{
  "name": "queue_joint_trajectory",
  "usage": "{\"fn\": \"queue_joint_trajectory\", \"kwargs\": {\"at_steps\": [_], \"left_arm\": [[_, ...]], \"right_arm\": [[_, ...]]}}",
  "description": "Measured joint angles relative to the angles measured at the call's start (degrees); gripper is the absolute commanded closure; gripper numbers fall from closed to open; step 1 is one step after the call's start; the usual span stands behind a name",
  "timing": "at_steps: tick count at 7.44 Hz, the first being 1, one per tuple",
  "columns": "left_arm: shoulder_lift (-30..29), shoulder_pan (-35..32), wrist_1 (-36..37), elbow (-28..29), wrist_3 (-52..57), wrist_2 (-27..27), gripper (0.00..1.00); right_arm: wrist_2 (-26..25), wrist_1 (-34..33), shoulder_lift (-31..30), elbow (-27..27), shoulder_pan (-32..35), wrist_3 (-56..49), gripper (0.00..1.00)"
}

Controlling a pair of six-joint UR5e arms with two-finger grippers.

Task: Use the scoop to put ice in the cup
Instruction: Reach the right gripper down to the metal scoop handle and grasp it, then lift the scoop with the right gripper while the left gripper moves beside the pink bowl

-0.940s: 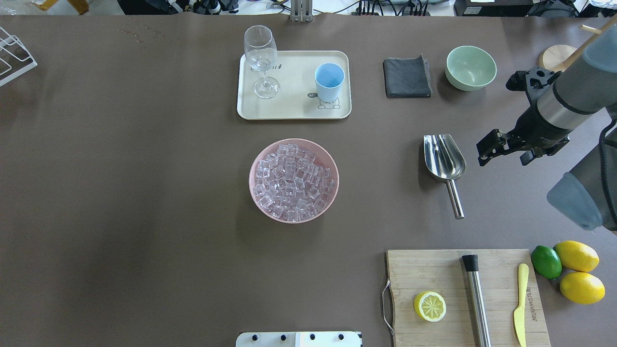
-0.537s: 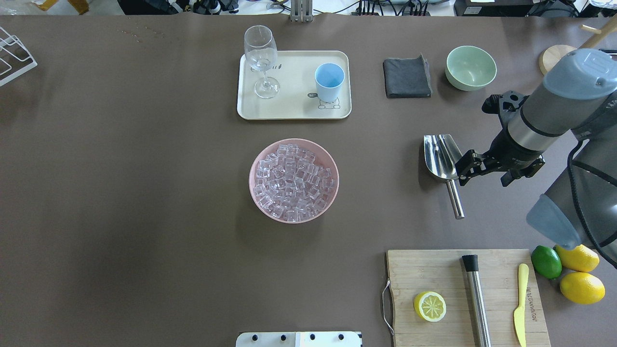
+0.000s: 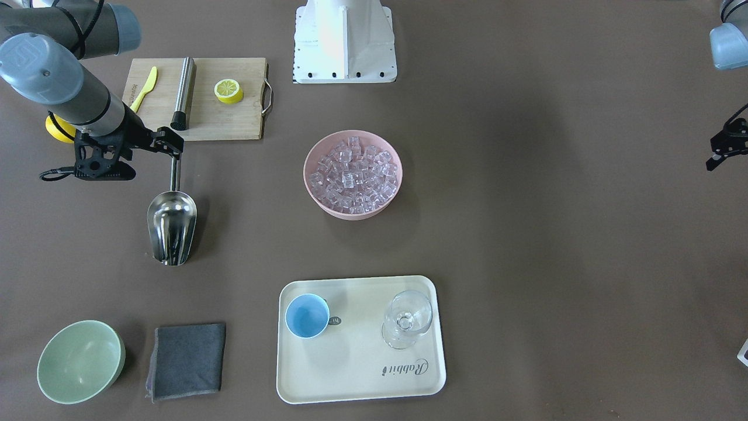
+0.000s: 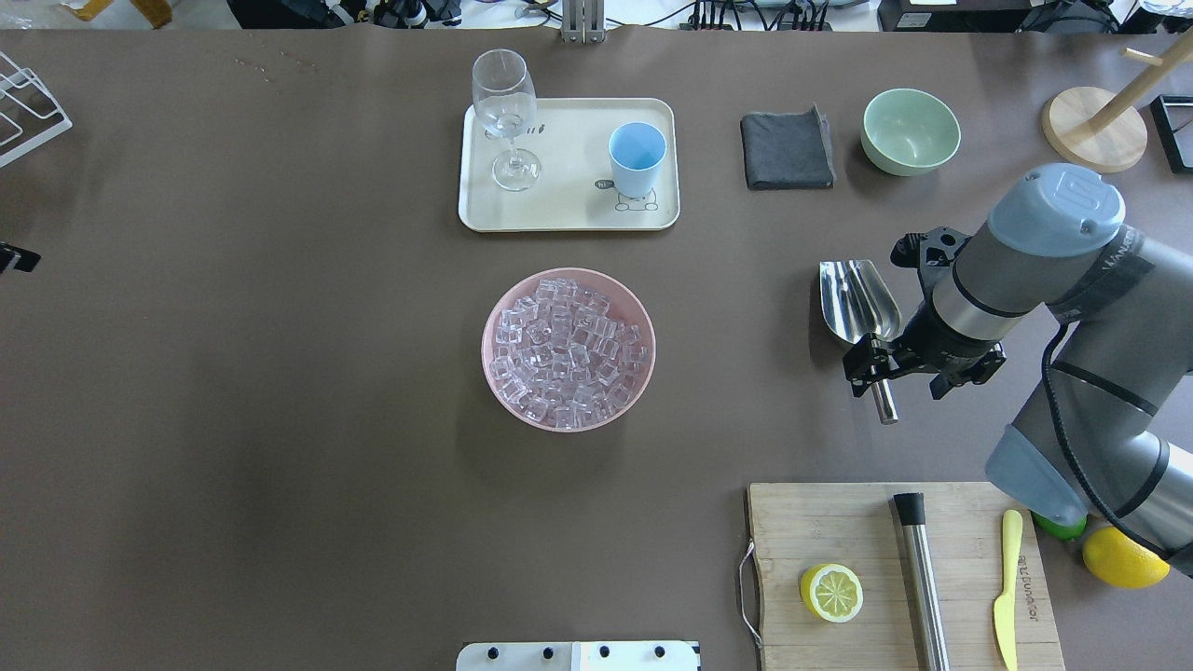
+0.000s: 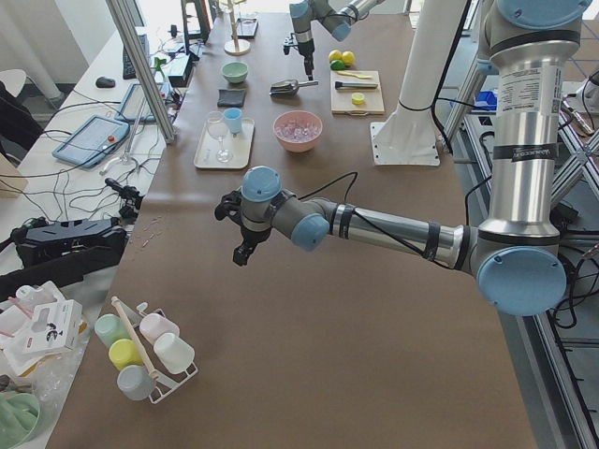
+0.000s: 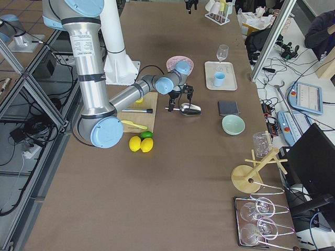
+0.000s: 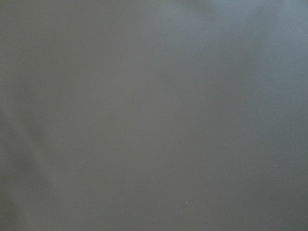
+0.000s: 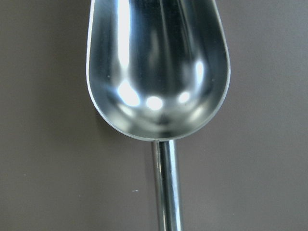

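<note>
The steel scoop (image 4: 857,298) lies on the table at the right, trough away from me and handle toward me. It also shows in the front view (image 3: 171,225) and fills the right wrist view (image 8: 154,72). My right gripper (image 4: 885,368) hovers over the scoop's handle; its jaws look open and hold nothing. The ice (image 4: 567,349) fills a pink bowl (image 4: 494,317) at mid-table. The light-blue cup (image 4: 637,154) stands empty on a cream tray (image 4: 569,214). My left gripper (image 3: 721,149) hangs over bare table at the far left; I cannot tell whether it is open.
A stemmed glass (image 4: 504,102) shares the tray. A grey cloth (image 4: 788,149) and a green bowl (image 4: 911,130) sit behind the scoop. A cutting board (image 4: 839,531) with a lemon half, a steel cylinder and a yellow knife lies at the near right.
My right arm has swung left and toward me, from right of the scoop to over its handle. The scoop has not moved.
</note>
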Motion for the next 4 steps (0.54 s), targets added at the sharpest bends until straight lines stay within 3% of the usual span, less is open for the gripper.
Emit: {"fn": "queue_joint_trajectory", "kwargs": {"at_steps": [4], "left_arm": [[-5.7,9.5,-26.2,7.6,0.3,2.2,0.02]], "right_arm": [[-1.8,4.4,0.4,-3.5,-1.0,0.9,0.04]]}}
